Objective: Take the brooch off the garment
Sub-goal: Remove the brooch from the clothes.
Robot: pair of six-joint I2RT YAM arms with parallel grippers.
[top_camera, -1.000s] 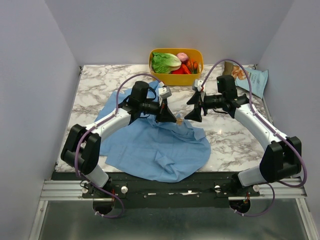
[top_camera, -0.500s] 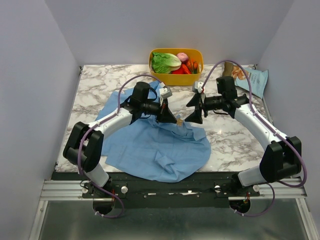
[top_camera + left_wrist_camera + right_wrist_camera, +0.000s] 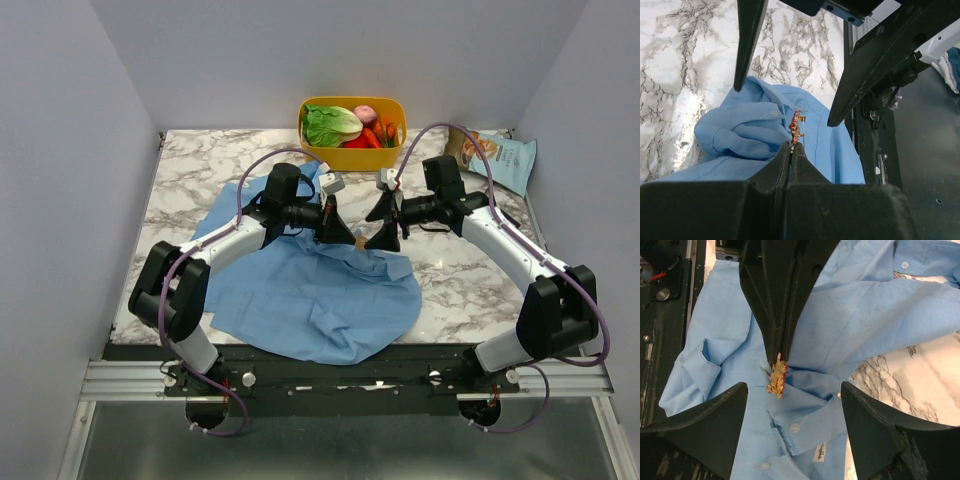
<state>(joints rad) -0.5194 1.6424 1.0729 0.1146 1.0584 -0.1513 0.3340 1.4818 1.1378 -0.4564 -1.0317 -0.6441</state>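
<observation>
The left gripper (image 3: 791,149) is pressed shut, seemingly pinching the brooch (image 3: 776,380). The right gripper (image 3: 793,387) gapes wide astride it. Marble table (image 3: 200,170) lies beneath both, with lilac walls (image 3: 60,150) beyond.

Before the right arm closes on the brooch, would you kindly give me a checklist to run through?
1. Left gripper shut on the brooch: ok.
2. Right gripper open, one of its fingers on each side of the brooch: ok.
3. Brooch unobstructed in the right wrist view: ok.
4. Right fingers apart from the left fingers: ok.
5. Brooch unfastened from the garment: cannot tell.
</observation>
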